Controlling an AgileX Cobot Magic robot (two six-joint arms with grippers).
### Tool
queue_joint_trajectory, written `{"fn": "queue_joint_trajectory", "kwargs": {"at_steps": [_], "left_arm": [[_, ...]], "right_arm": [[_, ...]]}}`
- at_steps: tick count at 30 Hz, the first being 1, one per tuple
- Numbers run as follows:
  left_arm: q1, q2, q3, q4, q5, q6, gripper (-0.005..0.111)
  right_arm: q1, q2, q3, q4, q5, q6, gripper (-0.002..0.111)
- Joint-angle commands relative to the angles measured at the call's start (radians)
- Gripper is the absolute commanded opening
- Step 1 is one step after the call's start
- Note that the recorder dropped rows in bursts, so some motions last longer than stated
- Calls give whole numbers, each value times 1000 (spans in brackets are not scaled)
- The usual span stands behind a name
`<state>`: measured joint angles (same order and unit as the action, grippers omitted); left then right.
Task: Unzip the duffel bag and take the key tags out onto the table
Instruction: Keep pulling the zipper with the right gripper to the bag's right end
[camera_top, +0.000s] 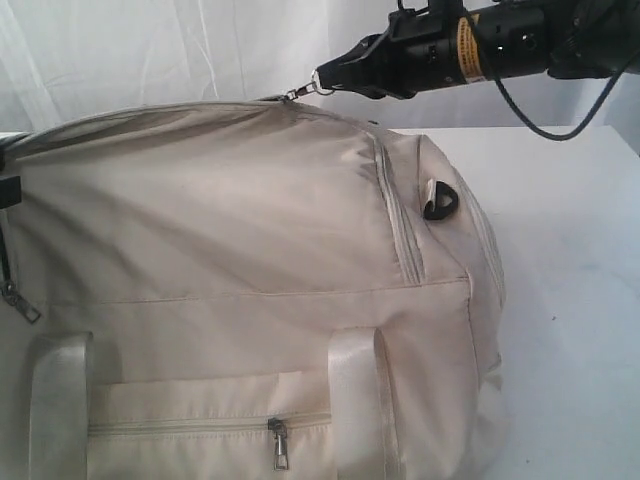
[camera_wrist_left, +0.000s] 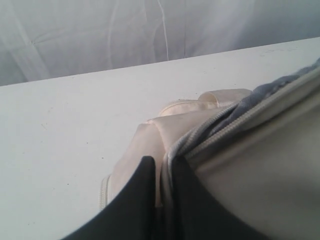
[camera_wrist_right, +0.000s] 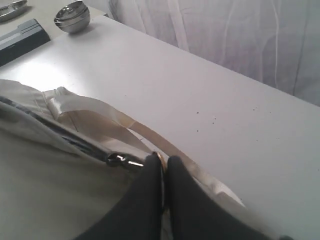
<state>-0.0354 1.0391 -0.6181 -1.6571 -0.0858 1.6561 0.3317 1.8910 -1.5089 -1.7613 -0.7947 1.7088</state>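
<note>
Cream duffel bag (camera_top: 230, 230), one; right tool (camera_top: 322, 80) pinches zip pull (camera_top: 297, 93); left tool (camera_wrist_left: 162, 172) pinches fabric

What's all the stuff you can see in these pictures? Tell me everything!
bag: 1, cream, covers most of the near table
straps: 2, pale, on the bag's front
D-ring: 1, black, on the bag's end
top pull: 1, metal, on the bag's top zip
pocket pull: 1, metal, on the front pocket
side pull: 1, metal, at the bag's left end
lining: grey, showing along the open zip
key tags: none in view
table: 1, white, under the bag
bowls: a stack, silver, far past the bag
box: 1, dark grey, flat, beside the bowls
curtain: white, behind the table
left gripper: black, shut on the bag's edge
right gripper: black, shut on the top pull
</note>
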Motion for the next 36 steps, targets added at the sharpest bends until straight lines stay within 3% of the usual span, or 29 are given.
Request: {"fn": "queue_joint_trajectory", "kwargs": {"at_steps": [1, 10, 25, 33, 36], "left_arm": [[34, -19, -4, -36, -314, -42, 0], [34, -19, -4, -6, -311, -64, 0], [34, -3, -4, -6, -308, -66, 0], [34, -3, -4, 0, -307, -68, 0], [34, -3, -4, 67, -223, -68, 0]], "right_arm": [[-118, -22, 52, 17, 229, -8, 0], [-206, -28, 149, 17, 48, -93, 0], [-309, -55, 160, 17, -289, -119, 0], [-342, -55, 254, 17, -258, -170, 0], [-342, -55, 272, 17, -256, -192, 0]]}}
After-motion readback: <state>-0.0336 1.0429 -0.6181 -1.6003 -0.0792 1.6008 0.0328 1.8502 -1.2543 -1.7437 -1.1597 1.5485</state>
